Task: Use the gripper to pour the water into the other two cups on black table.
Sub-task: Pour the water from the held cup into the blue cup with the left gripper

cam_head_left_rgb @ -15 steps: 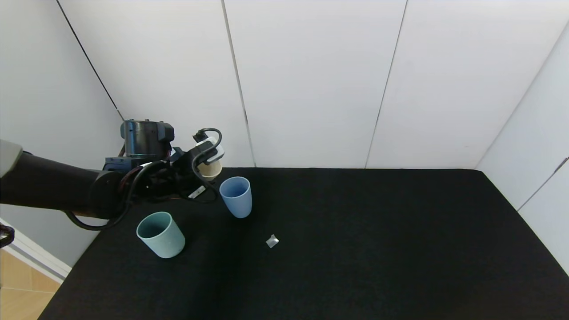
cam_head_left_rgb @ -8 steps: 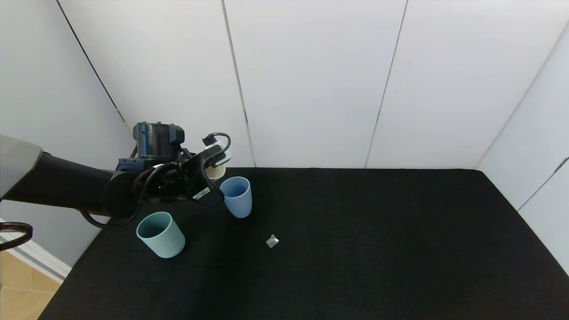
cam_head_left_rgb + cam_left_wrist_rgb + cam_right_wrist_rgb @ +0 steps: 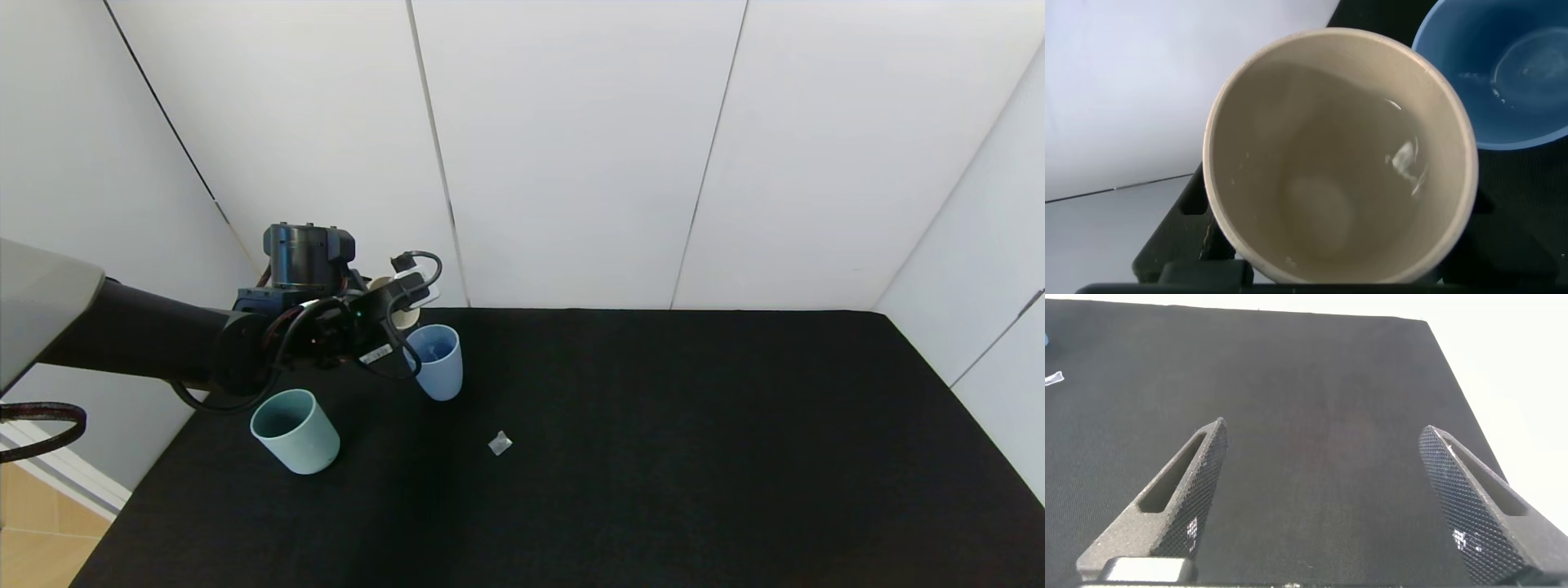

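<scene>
The left gripper (image 3: 402,296), clamped on the beige cup (image 3: 1339,155) of water (image 3: 1404,159), has swung closer to the light blue cup (image 3: 434,360) and now hangs just behind its rim (pour looks imminent). The teal cup (image 3: 295,429) waits nearer the robot; the right gripper (image 3: 1323,498) idles, spread wide.

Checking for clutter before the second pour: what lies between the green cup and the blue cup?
Only bare black table between the green cup and blue cup, in the head view.
</scene>
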Robot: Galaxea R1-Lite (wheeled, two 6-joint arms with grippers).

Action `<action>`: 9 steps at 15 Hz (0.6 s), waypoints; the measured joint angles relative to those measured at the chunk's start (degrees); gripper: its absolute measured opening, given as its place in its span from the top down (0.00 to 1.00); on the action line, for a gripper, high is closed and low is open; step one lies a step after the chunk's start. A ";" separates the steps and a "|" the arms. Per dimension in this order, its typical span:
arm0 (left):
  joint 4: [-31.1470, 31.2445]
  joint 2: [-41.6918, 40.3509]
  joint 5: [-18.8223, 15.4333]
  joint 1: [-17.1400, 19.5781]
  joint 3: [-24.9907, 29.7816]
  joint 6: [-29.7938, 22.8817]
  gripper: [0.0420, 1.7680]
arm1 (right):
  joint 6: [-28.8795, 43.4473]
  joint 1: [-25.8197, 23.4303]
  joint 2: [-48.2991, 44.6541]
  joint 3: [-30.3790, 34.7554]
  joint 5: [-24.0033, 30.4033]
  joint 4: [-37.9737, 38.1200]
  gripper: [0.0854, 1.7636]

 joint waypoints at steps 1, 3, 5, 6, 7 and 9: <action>-0.05 0.00 0.02 0.00 0.00 0.66 0.29 | 0.00 0.00 0.00 0.00 0.00 0.00 0.03; -0.05 -0.02 0.26 0.00 0.04 1.96 0.29 | 0.00 0.00 0.00 0.00 0.02 0.00 0.03; -0.05 -0.09 1.41 0.00 0.02 3.47 0.29 | 0.00 0.00 0.00 0.00 0.02 0.00 0.03; -0.07 -0.22 1.82 0.02 0.04 4.61 0.29 | 0.00 0.00 0.00 0.00 0.02 0.00 0.03; -0.13 -0.33 1.99 0.11 0.06 5.71 0.29 | 0.00 0.00 0.00 0.00 0.02 0.00 0.03; -0.13 -0.60 2.04 0.41 0.09 7.11 0.29 | 0.00 0.00 0.00 0.00 0.02 0.00 0.03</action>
